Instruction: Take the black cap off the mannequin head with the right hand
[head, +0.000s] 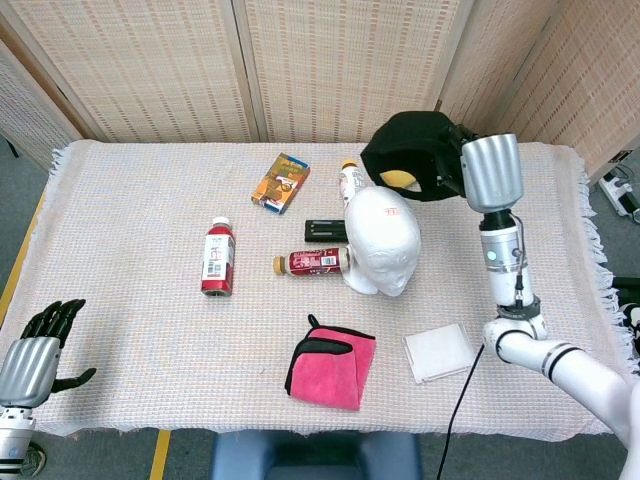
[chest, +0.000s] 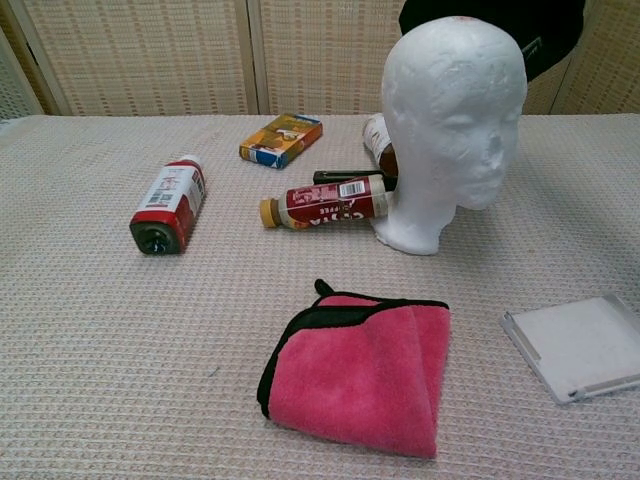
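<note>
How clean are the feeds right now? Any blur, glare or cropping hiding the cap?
Head view: even light, sharp, no glare; the black cap held by the right hand shows whole, though its dark fabric hides detail. Chest view: sharp and soft-shadowed, but the cap is cut off by the top edge behind the mannequin head, and the hand is out of frame.

bottles 3 (head: 217, 257) (all lying) | cloth 1 (head: 333, 372) | box 1 (head: 280, 181) | cap 1 (head: 410, 153)
</note>
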